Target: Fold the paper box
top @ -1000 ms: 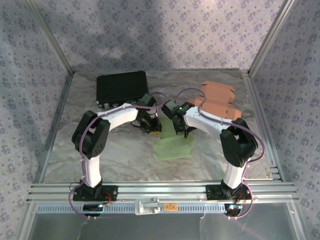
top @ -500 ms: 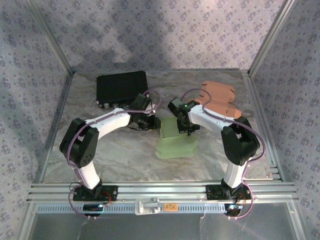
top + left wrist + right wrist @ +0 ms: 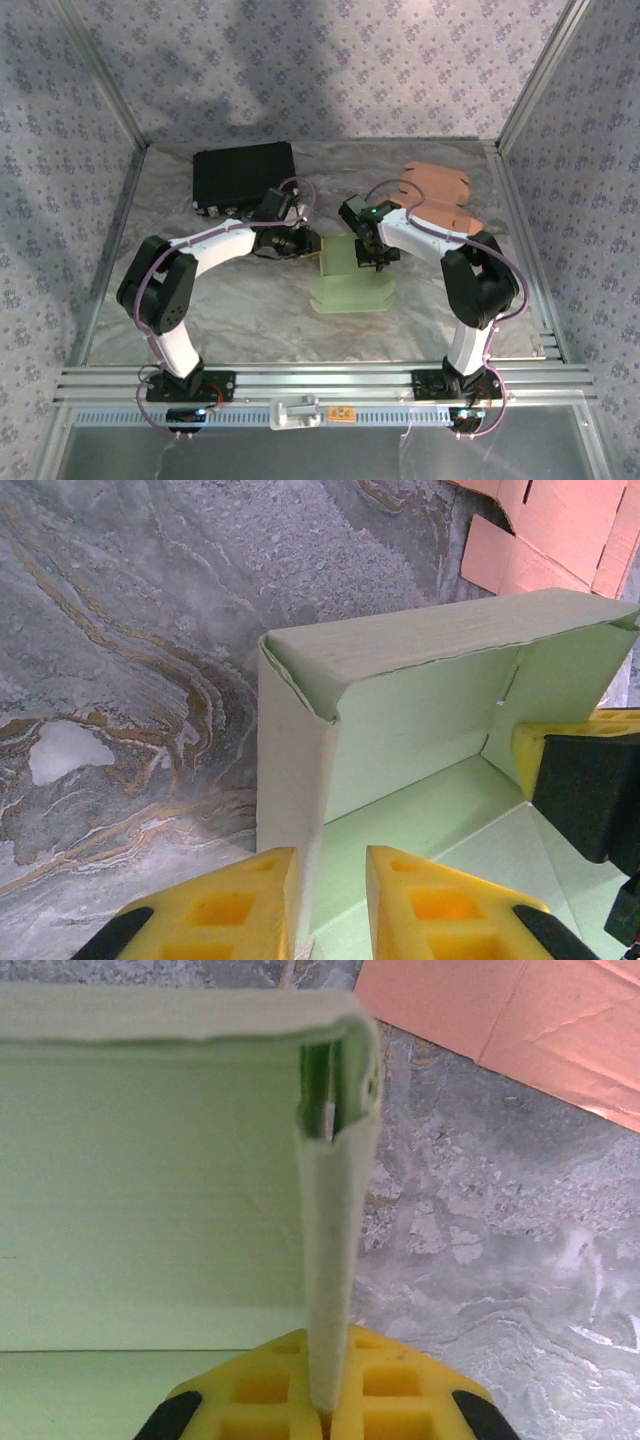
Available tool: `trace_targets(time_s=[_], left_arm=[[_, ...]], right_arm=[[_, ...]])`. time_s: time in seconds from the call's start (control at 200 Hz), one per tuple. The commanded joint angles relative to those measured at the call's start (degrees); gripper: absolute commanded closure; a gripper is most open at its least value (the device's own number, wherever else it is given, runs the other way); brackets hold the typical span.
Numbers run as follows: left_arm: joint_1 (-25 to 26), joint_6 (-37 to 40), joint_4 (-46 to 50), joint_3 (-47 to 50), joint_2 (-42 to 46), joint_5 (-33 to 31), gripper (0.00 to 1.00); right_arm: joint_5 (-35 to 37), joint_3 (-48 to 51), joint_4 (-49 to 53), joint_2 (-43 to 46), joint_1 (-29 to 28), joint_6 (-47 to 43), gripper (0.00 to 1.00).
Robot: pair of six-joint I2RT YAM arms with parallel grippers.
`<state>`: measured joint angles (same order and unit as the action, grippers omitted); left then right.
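Your box [image 3: 352, 275], right of the black case [image 3: 243, 175] on the counter [image 3: 250, 310], has risen from a flatter sheet to standing walls, so folding is underway. The right gripper [image 3: 325, 1400] pinches its right wall. The left gripper [image 3: 330, 900] straddles the left wall, narrow, grip uncertain. Mind the orange cardboard [image 3: 440, 200] farther right of the case

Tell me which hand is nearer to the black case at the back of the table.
Left. The left hand sits just in front of the black case, near its right end, beside the green box. The right hand is farther right, across that box.
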<state>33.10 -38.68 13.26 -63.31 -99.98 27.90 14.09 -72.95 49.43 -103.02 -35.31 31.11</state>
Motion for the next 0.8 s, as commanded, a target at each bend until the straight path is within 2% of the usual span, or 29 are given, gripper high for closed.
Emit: trace_targets(time_s=[0.0, 0.59, 0.795], left_arm=[[0.2, 0.1, -0.8, -1.6, -1.7, 1.2, 0.76], [-0.1, 0.8, -1.8, -3.7, -5.5, 1.9, 0.83], [-0.1, 1.0, -1.5, -4.1, -6.1, 2.0, 0.92]], right_arm=[[-0.3, -0.1, 1.0, -1.0, 0.2, 0.5, 1.00], [-1.3, -0.9, 1.0, -1.7, 0.4, -0.1, 1.00], [-1.4, -1.6, 1.2, -2.0, 0.5, -0.3, 1.00]])
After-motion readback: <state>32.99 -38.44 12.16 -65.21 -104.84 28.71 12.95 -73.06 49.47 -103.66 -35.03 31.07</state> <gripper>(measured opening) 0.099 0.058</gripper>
